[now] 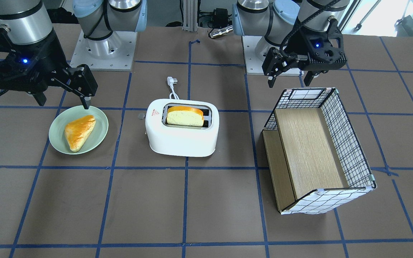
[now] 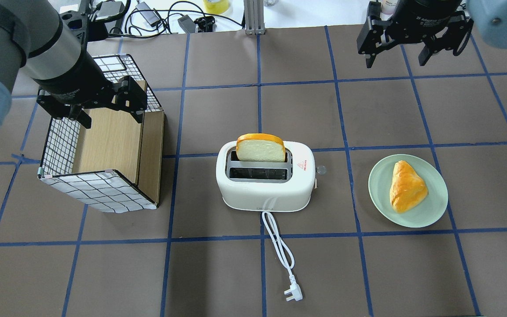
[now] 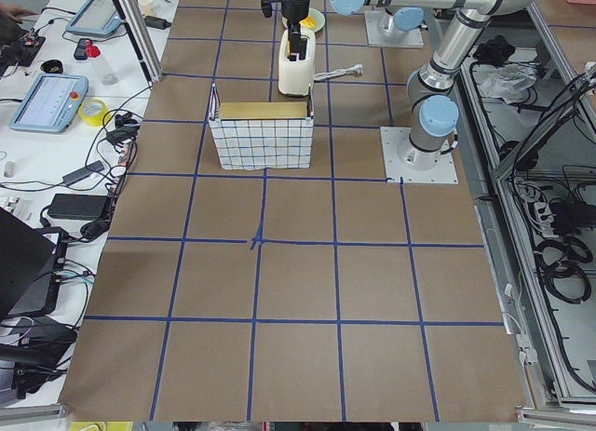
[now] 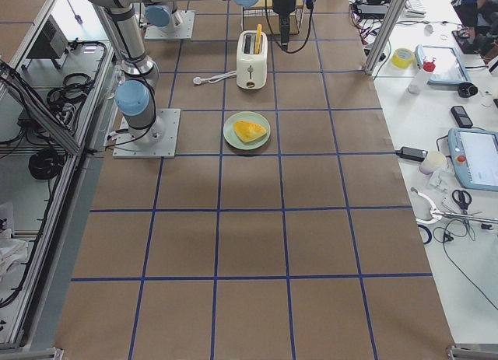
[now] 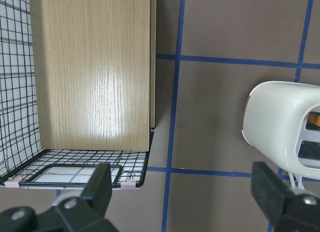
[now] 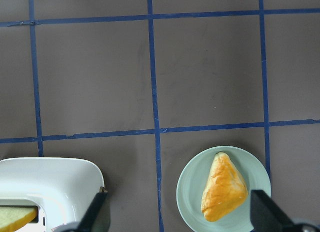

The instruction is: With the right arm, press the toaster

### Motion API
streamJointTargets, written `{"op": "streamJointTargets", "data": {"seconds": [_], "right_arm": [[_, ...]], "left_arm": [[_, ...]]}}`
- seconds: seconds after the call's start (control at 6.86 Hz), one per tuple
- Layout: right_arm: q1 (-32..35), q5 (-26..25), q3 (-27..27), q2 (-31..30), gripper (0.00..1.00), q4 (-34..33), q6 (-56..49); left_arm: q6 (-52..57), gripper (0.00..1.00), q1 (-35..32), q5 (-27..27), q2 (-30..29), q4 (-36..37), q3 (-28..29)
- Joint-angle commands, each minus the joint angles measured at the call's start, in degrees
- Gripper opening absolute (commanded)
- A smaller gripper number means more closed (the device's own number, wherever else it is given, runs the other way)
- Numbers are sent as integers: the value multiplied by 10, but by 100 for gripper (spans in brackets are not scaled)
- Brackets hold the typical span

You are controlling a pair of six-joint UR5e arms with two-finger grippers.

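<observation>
The white two-slot toaster (image 2: 264, 191) stands mid-table with a bread slice (image 2: 260, 148) upright in its far slot; its cord and plug (image 2: 293, 294) trail toward the robot. A small lever knob (image 2: 321, 168) sticks out of its right end. My right gripper (image 2: 396, 61) hangs open and empty, high above the table, beyond the plate and to the right of the toaster. In the front view the right gripper (image 1: 64, 102) hangs over the plate's rim. The right wrist view shows the toaster's corner (image 6: 50, 187) at bottom left. My left gripper (image 2: 112, 119) is open and empty over the basket.
A green plate (image 2: 434, 207) with a triangular pastry (image 2: 406, 186) sits right of the toaster. A checked wire basket with a wooden floor (image 2: 104, 145) stands left of it. Blue tape lines grid the brown table. Cables and gear lie beyond the far edge.
</observation>
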Motion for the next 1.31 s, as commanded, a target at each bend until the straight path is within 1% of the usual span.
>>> {"op": "streamJointTargets", "data": {"seconds": [0.0, 0.58, 0.73, 1.02, 1.17], "right_arm": [[0, 0, 0, -1, 100, 0, 0], [1, 0, 0, 0, 100, 0, 0], [1, 0, 1, 1, 98, 0, 0], [4, 2, 0, -1, 80, 5, 0], [9, 7, -1, -3, 45, 12, -1]], "left_arm": [[0, 100, 0, 0, 0, 0, 0], [0, 100, 0, 1, 0, 0, 0], [0, 100, 0, 0, 0, 0, 0], [0, 100, 0, 0, 0, 0, 0], [0, 100, 0, 1, 0, 0, 0]]}}
